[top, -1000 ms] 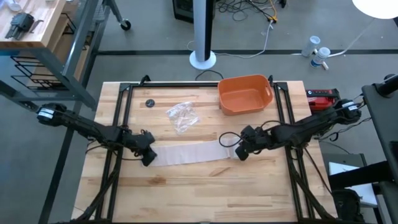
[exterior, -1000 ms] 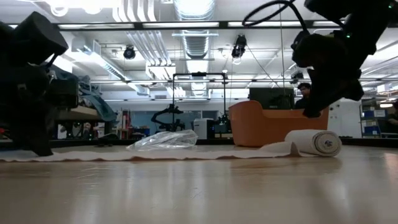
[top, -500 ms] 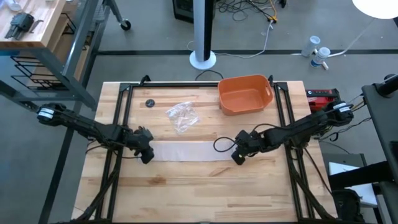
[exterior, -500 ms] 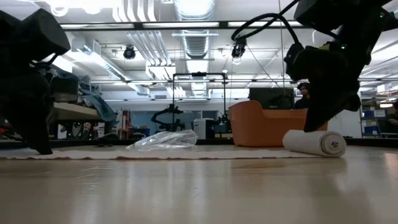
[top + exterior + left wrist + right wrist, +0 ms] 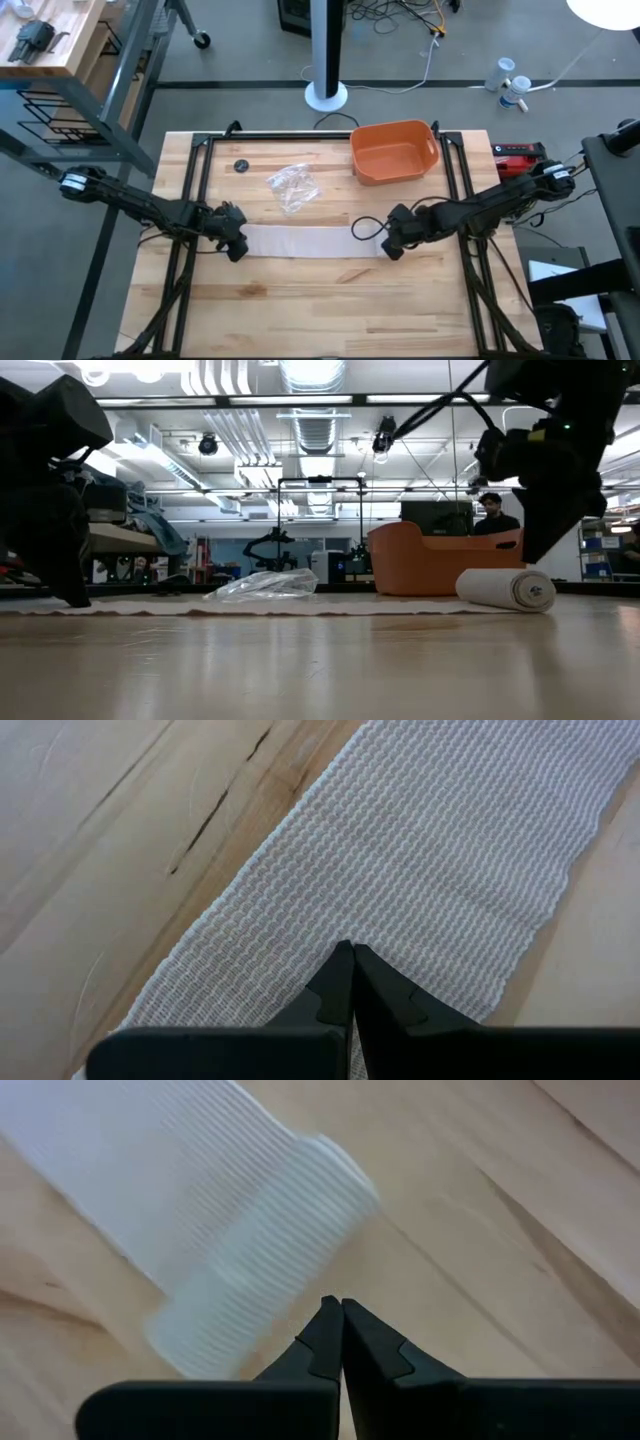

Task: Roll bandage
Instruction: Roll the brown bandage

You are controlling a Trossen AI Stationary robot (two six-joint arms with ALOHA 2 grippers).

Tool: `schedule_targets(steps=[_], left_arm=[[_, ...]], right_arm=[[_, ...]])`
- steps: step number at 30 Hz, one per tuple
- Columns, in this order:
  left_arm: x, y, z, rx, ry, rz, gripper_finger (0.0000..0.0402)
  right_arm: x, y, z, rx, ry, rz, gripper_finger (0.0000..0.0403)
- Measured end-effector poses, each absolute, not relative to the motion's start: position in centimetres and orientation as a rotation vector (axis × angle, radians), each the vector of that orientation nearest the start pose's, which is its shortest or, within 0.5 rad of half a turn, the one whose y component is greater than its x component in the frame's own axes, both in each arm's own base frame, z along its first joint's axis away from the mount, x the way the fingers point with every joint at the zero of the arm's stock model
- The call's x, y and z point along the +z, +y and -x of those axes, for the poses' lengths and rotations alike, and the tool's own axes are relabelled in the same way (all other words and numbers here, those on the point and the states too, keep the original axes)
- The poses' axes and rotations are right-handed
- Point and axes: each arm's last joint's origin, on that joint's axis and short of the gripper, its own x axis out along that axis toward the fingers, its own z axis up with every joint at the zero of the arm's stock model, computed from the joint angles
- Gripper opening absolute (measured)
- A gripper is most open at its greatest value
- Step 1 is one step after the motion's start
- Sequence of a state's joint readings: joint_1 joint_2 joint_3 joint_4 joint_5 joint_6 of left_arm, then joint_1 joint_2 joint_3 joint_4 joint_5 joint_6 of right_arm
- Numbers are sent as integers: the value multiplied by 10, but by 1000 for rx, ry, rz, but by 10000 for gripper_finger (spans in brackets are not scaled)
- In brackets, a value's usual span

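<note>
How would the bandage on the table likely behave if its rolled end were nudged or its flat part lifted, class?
The bandage lies flat and follows the tabletop, so it would probably droop limply if lifted. Its rolled end is a cylinder on its side, so a nudge would likely roll it. The open weave suggests it is light.

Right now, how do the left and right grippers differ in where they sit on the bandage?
The left gripper sits at the flat, unrolled end of the bandage, its tips pressed onto the cloth. The right gripper is at the opposite end, beside the rolled-up part, its tips just off the roll over bare table. Both are shut, and neither has anything between its fingers.
</note>
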State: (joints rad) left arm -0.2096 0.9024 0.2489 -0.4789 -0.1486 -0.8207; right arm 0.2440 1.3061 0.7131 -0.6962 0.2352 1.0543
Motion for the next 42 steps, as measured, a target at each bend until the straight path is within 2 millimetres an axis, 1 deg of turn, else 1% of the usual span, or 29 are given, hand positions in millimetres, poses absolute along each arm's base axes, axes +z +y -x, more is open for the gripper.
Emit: schedule_targets(steps=[3,13,22,28,36,40,42], left_arm=[[122,-22,-126,399,1055,532,0],[122,-23,-127,399,1053,532,0],[122,-23,-127,398,1052,533,0],[122,-23,-126,393,1062,558,0],[122,-24,-126,377,1074,587,0],[122,-25,-126,361,1089,634,0],[123,-26,-126,352,1099,666,0]], right_arm=[[174,46,-212,-635,1112,-604,0],[159,51,-228,-582,1109,-602,0],[165,52,-236,-527,1029,-628,0],[163,52,-236,-534,1043,-619,0],[164,51,-238,-545,1012,-609,0],[164,48,-237,-550,1020,-596,0],[164,46,-234,-571,1045,-588,0]])
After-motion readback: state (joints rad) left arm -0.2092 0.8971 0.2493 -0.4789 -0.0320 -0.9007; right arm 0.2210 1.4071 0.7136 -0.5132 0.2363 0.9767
